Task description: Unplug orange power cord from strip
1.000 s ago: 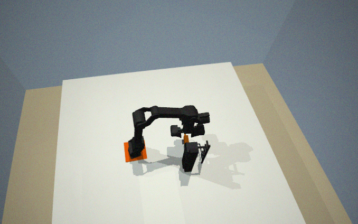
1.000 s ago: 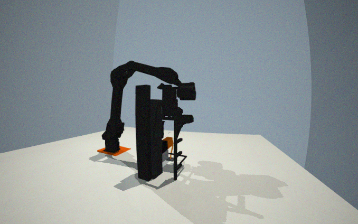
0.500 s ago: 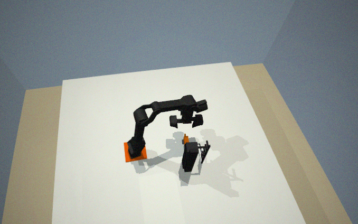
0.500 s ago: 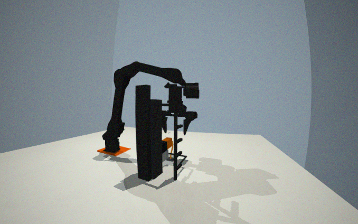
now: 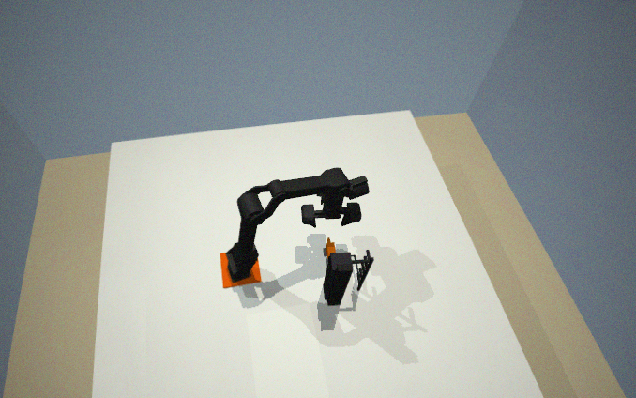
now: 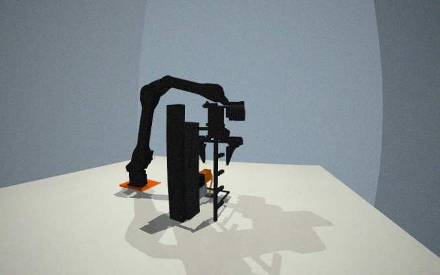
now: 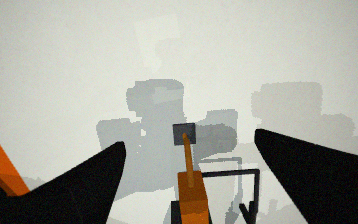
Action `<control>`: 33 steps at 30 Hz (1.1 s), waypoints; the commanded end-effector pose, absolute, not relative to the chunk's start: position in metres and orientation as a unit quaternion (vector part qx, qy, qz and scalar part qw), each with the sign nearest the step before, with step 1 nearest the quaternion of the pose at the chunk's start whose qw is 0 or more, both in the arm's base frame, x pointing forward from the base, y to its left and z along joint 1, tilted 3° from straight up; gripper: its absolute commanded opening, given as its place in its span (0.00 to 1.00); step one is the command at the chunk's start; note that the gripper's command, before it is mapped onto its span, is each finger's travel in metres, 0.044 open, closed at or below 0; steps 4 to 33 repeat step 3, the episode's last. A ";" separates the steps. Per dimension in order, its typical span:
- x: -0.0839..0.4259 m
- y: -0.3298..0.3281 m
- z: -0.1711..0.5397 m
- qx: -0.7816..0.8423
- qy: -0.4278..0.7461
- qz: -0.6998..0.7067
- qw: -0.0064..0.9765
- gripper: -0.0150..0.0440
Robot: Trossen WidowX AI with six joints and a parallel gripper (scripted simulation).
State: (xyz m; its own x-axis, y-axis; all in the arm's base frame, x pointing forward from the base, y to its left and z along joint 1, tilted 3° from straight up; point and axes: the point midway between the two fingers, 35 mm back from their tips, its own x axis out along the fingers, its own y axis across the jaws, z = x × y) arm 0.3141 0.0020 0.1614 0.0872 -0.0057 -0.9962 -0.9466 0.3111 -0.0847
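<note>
Nearest the wrist camera, the two dark fingers of the robot's black hand are spread wide apart with nothing between them. Below and between them, touching neither, sits the boxy orange plug, its thin orange cord running to a small grey square block on the tabletop.

From the side, the hand hangs well above the plug, which lies low beside the tall black slab-shaped power strip and a thin black ladder-like rack. Whether the plug has fully left its socket cannot be seen, but it appears released. Judging by this, the pulling and letting go are done; what may remain is drawing the arm further clear.

The white tabletop carries soft grey shadows. Past it lie a tan floor and plain blue-grey walls.
</note>
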 end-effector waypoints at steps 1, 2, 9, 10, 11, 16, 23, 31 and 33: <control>0.314 0.002 0.162 -0.434 0.550 0.392 0.596 1.00; 0.314 0.002 0.162 -0.434 0.550 0.392 0.596 1.00; 0.314 0.002 0.162 -0.434 0.550 0.392 0.596 1.00; 0.314 0.002 0.162 -0.434 0.550 0.392 0.596 1.00; 0.314 0.002 0.162 -0.434 0.550 0.392 0.596 1.00; 0.314 0.002 0.162 -0.434 0.550 0.392 0.596 1.00; 0.314 0.002 0.162 -0.434 0.550 0.392 0.596 1.00; 0.314 0.002 0.162 -0.434 0.550 0.392 0.596 1.00; 0.314 0.002 0.162 -0.434 0.550 0.392 0.596 1.00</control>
